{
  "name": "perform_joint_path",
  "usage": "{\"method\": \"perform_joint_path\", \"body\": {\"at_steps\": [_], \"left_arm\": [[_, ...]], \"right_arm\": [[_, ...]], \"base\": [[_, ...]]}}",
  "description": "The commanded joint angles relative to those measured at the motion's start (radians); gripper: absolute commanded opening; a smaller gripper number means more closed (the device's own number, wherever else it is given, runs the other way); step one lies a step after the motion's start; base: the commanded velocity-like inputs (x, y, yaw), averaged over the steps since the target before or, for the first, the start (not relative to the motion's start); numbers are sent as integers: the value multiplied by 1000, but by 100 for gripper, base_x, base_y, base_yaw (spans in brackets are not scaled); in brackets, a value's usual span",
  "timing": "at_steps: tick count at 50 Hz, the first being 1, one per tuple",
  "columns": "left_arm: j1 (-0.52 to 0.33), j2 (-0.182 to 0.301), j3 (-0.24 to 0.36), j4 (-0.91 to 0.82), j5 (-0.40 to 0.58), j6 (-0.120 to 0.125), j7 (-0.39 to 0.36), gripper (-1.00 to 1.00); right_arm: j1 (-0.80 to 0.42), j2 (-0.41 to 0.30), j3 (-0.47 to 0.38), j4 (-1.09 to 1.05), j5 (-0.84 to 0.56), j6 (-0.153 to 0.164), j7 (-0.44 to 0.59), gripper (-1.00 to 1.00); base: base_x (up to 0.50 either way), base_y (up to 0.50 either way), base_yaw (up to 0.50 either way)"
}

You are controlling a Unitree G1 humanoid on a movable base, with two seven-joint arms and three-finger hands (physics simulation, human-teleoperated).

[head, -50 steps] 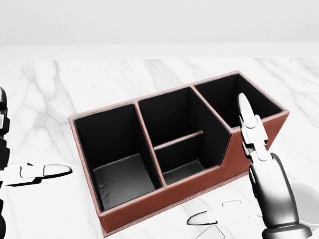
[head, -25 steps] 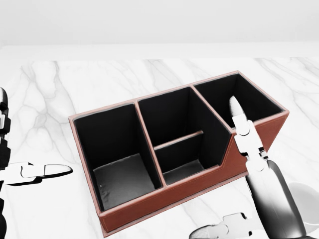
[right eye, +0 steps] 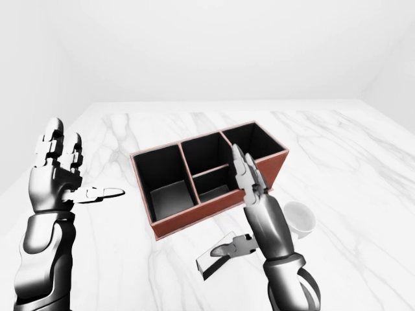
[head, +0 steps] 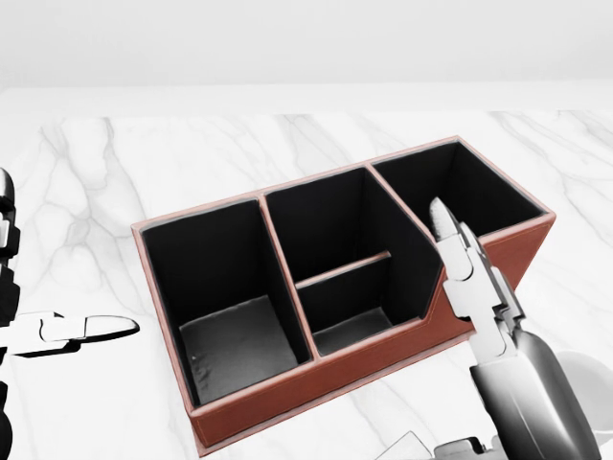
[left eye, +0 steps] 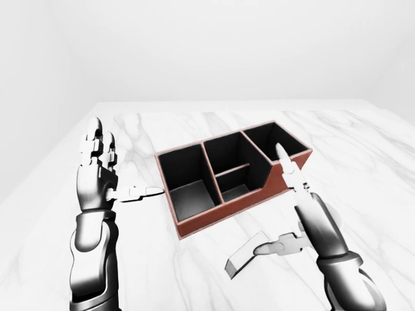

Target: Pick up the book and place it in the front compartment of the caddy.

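Looking down through the eye views, I see a white marble table (left eye: 194, 272) carrying a reddish-brown caddy (left eye: 214, 217) with black-lined compartments, set at a slant so that its long side runs from lower left to upper right.

Caddy layout: one large compartment at the left end, a middle section split by a low divider into two smaller cells, and a further compartment at the upper-right end. All compartments that I can see into are bare.

Book (left eye: 244, 256): a thin grey slab lying flat on the marble below the caddy, apart from its long lower wall. It is not in any compartment.

Right hand (left eye: 295, 220): raised over the table between the book and the caddy's right portion, fingers extended and spread. Two long fingers (head: 458, 254) point up toward the caddy's right end, overlapping its wall in the head view. The thumb (left eye: 275, 247) reaches out sideways over the book's right edge; I cannot tell whether it touches. Nothing is pinched.

Left hand (right eye: 55, 178): held upright well to the left of the caddy, fingers straight up, thumb (right eye: 97, 192) pointing toward the caddy. It is spread and holds nothing.

A white cup (right eye: 299, 218) stands on the marble to the right of my right forearm in the right-eye view.
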Motion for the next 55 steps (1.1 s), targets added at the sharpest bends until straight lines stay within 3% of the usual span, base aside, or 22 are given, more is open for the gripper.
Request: {"method": "perform_joint_path", "body": {"at_steps": [1,15,31,43,47,55], "left_arm": [[0,-1,-2,7,2,0,0,100],[2,-1,-3,6,3,0,-1,100],[1,-1,-3,6,4,0,-2,100],[1,-1,-3,7,5,0,-2,100],[2,-1,-4,9,5,0,-3,100],[2,-2,-4,4,6,0,-3,100]], "right_arm": [[19,0,4,-22,-22,-8,18,100],[45,-2,30,5,-104,-78,-29,100],[67,-9,42,9,-150,-111,-52,100],[78,-13,45,30,-184,-148,-67,100],[88,-17,59,56,-207,-173,-88,100],[106,-31,78,76,-229,-174,-106,100]], "base": [[0,0,0],[0,0,0],[0,0,0],[0,0,0],[0,0,0],[0,0,0]]}}
